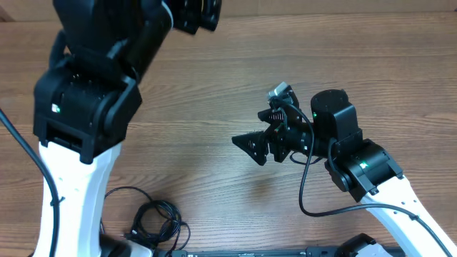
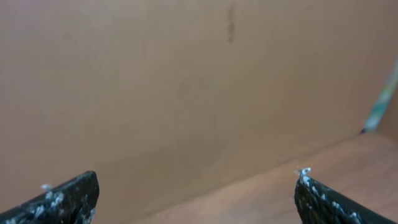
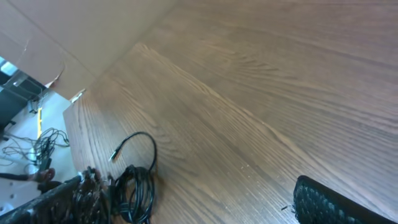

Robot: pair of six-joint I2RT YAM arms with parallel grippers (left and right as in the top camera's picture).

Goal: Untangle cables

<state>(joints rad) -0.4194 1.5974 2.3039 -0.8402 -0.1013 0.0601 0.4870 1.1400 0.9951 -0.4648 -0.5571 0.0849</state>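
The cables (image 1: 152, 220) are a coiled bundle of thin black cords at the table's front left, beside the left arm's white base, with one strand looping off to the left. They also show in the right wrist view (image 3: 134, 186), with a loose plug end (image 3: 114, 155) lying on the wood. My right gripper (image 1: 255, 148) is open and empty over the table's middle right, well apart from the cables. In its wrist view (image 3: 193, 205) both fingers are spread wide. My left gripper (image 2: 196, 196) is open and empty, facing a brown wall at the back.
The wooden table (image 1: 214, 86) fills the overhead view. A brown cardboard wall (image 2: 186, 74) stands behind it. The left arm's large black body (image 1: 93, 86) hangs over the left side. Thicker black wires (image 1: 307, 193) run along the right arm.
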